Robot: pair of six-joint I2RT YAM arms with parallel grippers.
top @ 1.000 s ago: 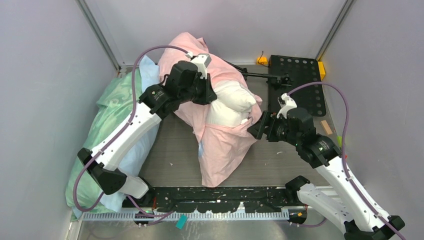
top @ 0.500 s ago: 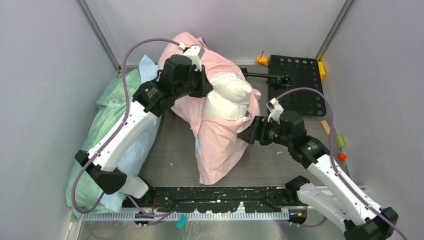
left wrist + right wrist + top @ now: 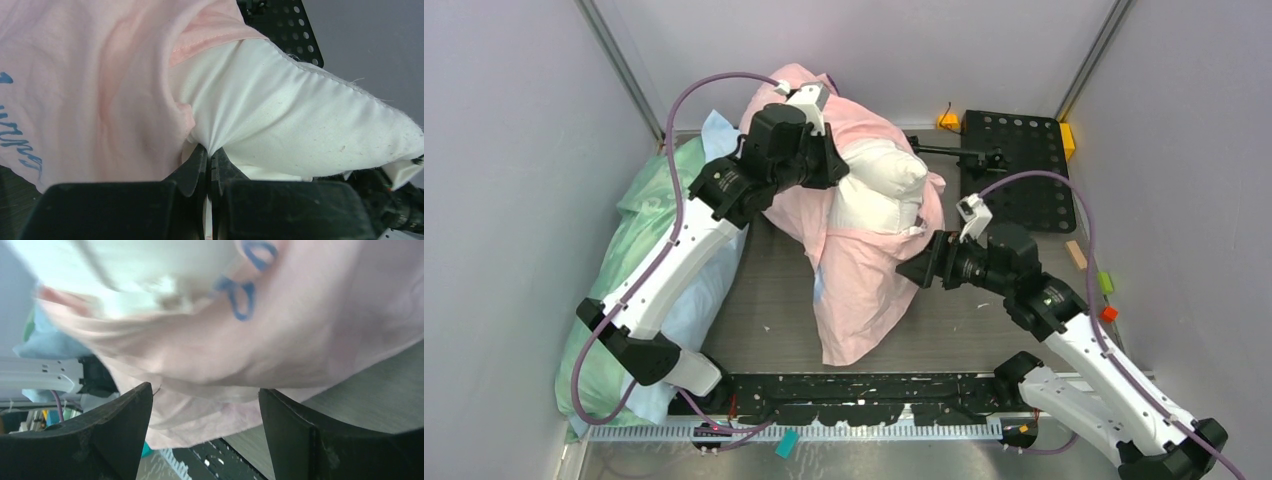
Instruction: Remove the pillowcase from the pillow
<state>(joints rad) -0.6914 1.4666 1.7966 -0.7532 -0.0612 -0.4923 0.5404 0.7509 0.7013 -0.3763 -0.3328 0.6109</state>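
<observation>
The pale pink pillowcase (image 3: 864, 290) with blue lettering hangs down over the table's middle. The white pillow (image 3: 879, 190) sticks out of its open end at the back. My left gripper (image 3: 839, 172) is shut on a pinch of the pillow's white fabric (image 3: 280, 115) and holds it up; the pink pillowcase (image 3: 90, 95) lies to its left. My right gripper (image 3: 914, 268) is open, right beside the hanging pillowcase (image 3: 280, 340). Its fingers (image 3: 125, 420) stand wide apart with pink fabric just beyond them.
A mint green pillow (image 3: 639, 240) and light blue bedding (image 3: 714, 290) lie along the left wall. A black perforated plate (image 3: 1024, 170) sits at the back right. Small coloured blocks (image 3: 1106, 300) lie at the right. A black rail (image 3: 864, 390) runs along the near edge.
My left gripper has lifted the pillow up and back. My right gripper has moved left and nearer, up against the hanging pillowcase.
</observation>
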